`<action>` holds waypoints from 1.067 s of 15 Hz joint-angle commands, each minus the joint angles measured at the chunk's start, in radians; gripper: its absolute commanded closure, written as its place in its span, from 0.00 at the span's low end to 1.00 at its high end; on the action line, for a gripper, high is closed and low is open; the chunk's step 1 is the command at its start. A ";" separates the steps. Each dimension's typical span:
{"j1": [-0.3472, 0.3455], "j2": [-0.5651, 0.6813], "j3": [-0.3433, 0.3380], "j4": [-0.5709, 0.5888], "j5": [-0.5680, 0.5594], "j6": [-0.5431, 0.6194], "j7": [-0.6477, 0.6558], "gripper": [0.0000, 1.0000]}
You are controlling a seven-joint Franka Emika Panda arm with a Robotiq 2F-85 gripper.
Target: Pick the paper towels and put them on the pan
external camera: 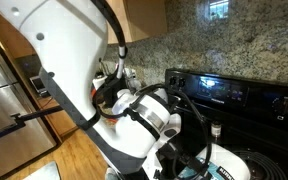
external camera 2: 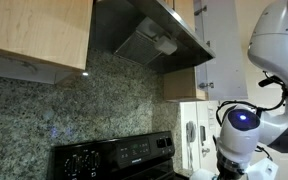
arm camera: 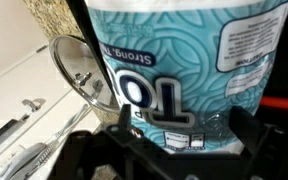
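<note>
In the wrist view the paper towels (arm camera: 189,60), a big white roll in clear wrap with teal-blue print, fill the middle. My gripper (arm camera: 187,140) is open, one dark finger (arm camera: 125,128) on each side of the roll's near end. A glass lid (arm camera: 76,68) shows at the left as a round silvery rim, partly hidden behind the roll. A reddish handle (arm camera: 282,103) sticks out on the right. Whether the roll rests in the pan I cannot tell. In an exterior view the arm covers most of the scene, and a bit of the roll (external camera: 227,170) shows at the bottom.
A black stove with its control panel (external camera: 229,92) stands against a granite backsplash (external camera: 244,35). A range hood (external camera 2: 149,40) and wooden cabinets (external camera 2: 34,30) hang above. A steel fridge (external camera: 2,90) is off to one side. A corded wall phone and door hardware show left of the lid.
</note>
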 commanded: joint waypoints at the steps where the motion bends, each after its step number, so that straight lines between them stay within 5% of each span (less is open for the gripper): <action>1: -0.042 0.072 -0.003 0.079 0.108 0.047 -0.107 0.00; 5: -0.071 0.103 0.004 0.108 0.197 0.050 -0.175 0.00; 6: -0.073 0.101 0.004 0.110 0.211 0.044 -0.189 0.21; 14: -0.076 0.072 0.010 0.097 0.190 0.040 -0.157 0.70; 16: -0.073 0.059 0.010 0.087 0.178 0.035 -0.146 0.73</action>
